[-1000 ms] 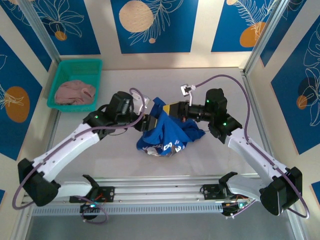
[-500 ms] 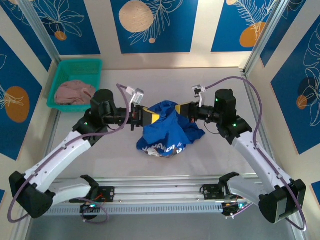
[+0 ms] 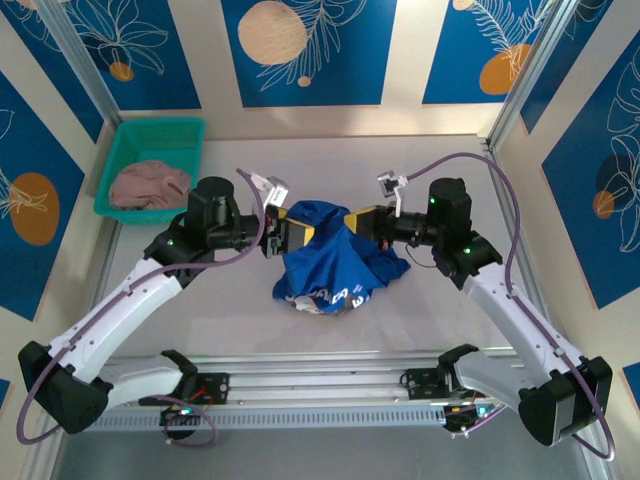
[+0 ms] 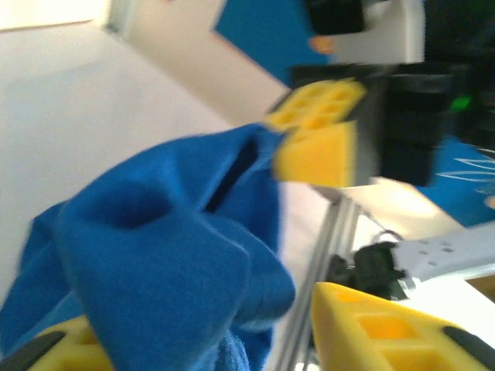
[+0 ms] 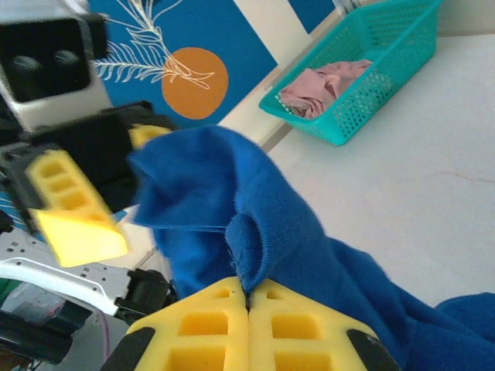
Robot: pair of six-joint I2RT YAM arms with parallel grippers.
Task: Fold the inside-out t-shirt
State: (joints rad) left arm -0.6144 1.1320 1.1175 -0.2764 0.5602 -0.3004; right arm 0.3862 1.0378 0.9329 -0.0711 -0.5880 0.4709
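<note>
The inside-out t-shirt (image 3: pixel 335 262) is a royal-blue bunch at mid-table, its top lifted and its lower part resting on the surface. My right gripper (image 3: pixel 358 219) is shut on a raised fold of it; in the right wrist view the yellow fingers (image 5: pixel 294 328) pinch that fold of the shirt (image 5: pixel 255 224). My left gripper (image 3: pixel 302 232) faces it from the left with jaws open. In the left wrist view blue cloth (image 4: pixel 155 255) lies between its fingers (image 4: pixel 371 332), against the left one, with a gap to the right one. The right gripper (image 4: pixel 319 139) shows beyond.
A teal basket (image 3: pixel 192 135) at the back left holds a dusty-pink garment (image 3: pixel 148 185); it also shows as the basket (image 5: pixel 387 69) in the right wrist view. A metal frame rail (image 3: pixel 330 365) runs along the near table edge. Bare table surrounds the shirt.
Over the last second the left gripper rose. The left gripper shut half a second ago and has opened again; the right gripper shifted slightly right, still pinching.
</note>
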